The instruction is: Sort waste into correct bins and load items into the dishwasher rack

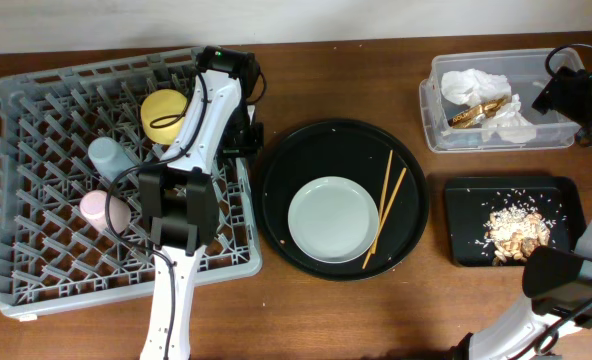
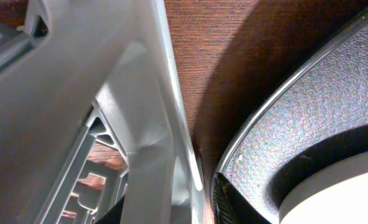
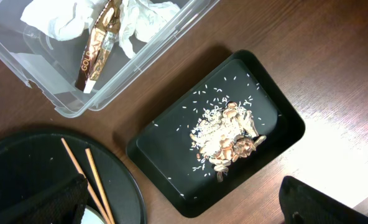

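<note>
Table: rack, round tray, tub, flat tray

Can't read the left gripper from overhead — tucked beneath its own arm at the right rim of the rack. From its wrist, only get blur: a grey rack wall, a slice of the round tray, a corner of the plate, all cropped. Lose part of the yellow bowl and pink cup under arm and cable. Miss the right end of the tub behind the right arm. See the right gripper only as two dark fingers cut by the bottom edge — with the chopsticks clipped there too.
</note>
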Controlling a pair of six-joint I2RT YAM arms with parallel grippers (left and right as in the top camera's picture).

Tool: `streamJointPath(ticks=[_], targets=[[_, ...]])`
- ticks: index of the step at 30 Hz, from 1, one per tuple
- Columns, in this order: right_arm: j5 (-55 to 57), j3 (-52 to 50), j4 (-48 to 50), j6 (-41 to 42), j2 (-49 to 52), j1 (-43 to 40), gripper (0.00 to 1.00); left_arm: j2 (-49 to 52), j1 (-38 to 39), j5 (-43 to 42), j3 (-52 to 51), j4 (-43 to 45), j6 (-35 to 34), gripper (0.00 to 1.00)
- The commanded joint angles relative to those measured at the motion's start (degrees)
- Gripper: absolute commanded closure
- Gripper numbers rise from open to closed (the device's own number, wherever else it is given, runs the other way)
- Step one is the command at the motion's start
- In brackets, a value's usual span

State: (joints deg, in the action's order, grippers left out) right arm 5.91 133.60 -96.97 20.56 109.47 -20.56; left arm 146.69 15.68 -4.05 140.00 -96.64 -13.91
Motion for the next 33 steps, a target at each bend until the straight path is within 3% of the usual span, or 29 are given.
streamJointPath(ticks=[1,10,15,24,26,29,30,31,33], targets=[[-0.31,0.33,-0.15,-0.20,-0.02,-0.11,0.01,0.46,0.20,-1.09,-0.39,-0.13,0.70,0.70],[-0.31,0.33,-0.15,-0.22,-0.02,-0.11,0.01,-6.56,0.20,-1.03,-0.39,-0.13,0.68,0.69],[-0.31,0.33,-0.15,-0.22,-0.02,-0.11,0.01,-10.99,0.44,-1.03,-0.39,-0.13,0.68,0.61],[-0.31,0.33,-0.15,-0.22,-0.02,-0.11,0.01,-14.38,0.48,-4.96,-0.37,-0.11,0.66,0.63],[-0.31,0.33,-0.15,-0.20,-0.02,-0.11,0.01,-16.20,1.01,-6.29,-0.37,-0.11,0.22,0.75],[-0.31,0.33,-0.15,-0.20,-0.02,-0.11,0.01,-16.85,2.89,-6.38,-0.37,0.15,0.26,0.84],[-0.31,0.33,-0.15,-0.22,-0.02,-0.11,0.01,-16.68,3.69,-5.90,-0.44,0.90,0.26,0.95],[-0.31,0.33,-0.15,-0.22,-0.02,-0.11,0.01,-16.41,4.44,-5.01,-0.48,1.99,0.24,1.00],[-0.31,0.33,-0.15,-0.20,-0.02,-0.11,0.01,-15.87,5.73,-4.50,-0.48,4.63,0.22,1.00]])
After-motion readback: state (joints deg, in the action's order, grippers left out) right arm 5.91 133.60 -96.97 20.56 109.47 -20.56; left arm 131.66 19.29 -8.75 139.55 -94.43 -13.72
